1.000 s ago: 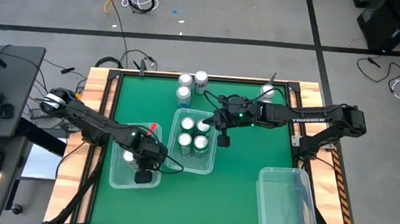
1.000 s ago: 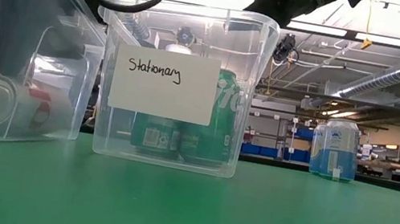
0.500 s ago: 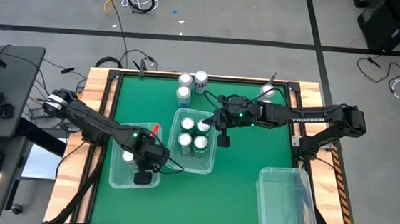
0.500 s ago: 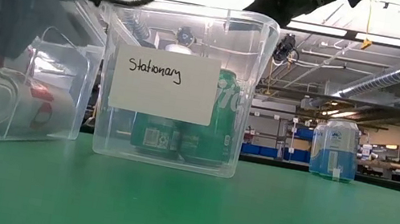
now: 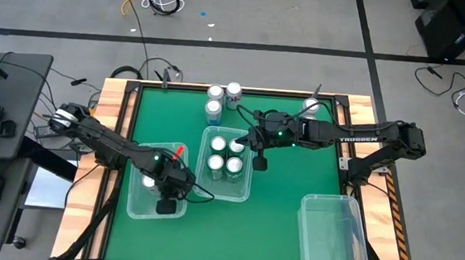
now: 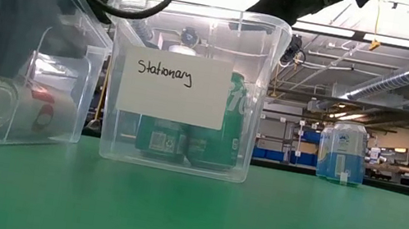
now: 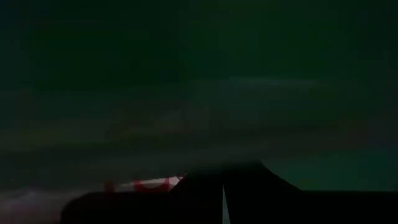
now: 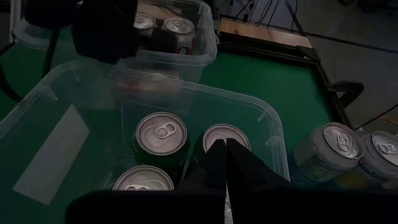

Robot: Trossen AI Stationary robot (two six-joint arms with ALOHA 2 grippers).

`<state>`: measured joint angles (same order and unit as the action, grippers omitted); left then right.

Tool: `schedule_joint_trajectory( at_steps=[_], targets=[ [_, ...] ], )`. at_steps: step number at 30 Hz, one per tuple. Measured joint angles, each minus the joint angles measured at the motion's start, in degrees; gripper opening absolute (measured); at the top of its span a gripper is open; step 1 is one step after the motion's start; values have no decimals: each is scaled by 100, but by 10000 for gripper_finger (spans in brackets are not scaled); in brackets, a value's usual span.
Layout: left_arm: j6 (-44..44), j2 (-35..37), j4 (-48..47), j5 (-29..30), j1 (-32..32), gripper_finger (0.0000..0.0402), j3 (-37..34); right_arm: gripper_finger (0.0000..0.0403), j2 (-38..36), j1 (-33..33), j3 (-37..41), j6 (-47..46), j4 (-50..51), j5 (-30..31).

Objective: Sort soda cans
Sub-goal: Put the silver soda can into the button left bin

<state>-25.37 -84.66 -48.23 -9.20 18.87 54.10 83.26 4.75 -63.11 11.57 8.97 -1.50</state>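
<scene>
Left pincer [image 5: 166, 206] down inside the left clear bin [image 5: 134, 208], fingers closed, nothing visibly gripped; a red-and-white can [image 6: 2, 104] lying on its side at the bin floor right beside it, long axis horizontal, end face toward the low camera. Right pincer [image 5: 260, 160] hovering at the right-hand rim of the middle bin [image 5: 243, 189], fingers pressed together and empty, pointing at a slant over the green cans [image 8: 161, 135] standing upright there, four silver tops showing from above. Middle bin labelled "Stationary" on a white card [image 6: 174, 86]. Unsorted stock: three upright cans [image 5: 218, 96] clustered at the far edge of the tabletop [image 5: 287, 180], two more cans [image 5: 310, 109] near the far right corner behind the right arm. Third bin [image 5: 334, 238] at near right holding nothing visible. Key relation: far cluster sits beyond the middle bin, up-table and slightly left of the right pincer, axes vertical, so a side grasp looks workable; right arm clearly nearer than left. Corner cans also right-arm territory
</scene>
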Motion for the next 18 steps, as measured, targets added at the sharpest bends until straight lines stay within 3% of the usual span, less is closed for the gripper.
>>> schedule_joint_trajectory(
  at_steps=[8,18],
  targets=[
    [-14,-6,-276,380,2,0,37,0,0,0,0,2,2,0],
    [-59,-35,-2067,1209,0,1,1018,0,0,0,0,20,-13,0]
  ],
)
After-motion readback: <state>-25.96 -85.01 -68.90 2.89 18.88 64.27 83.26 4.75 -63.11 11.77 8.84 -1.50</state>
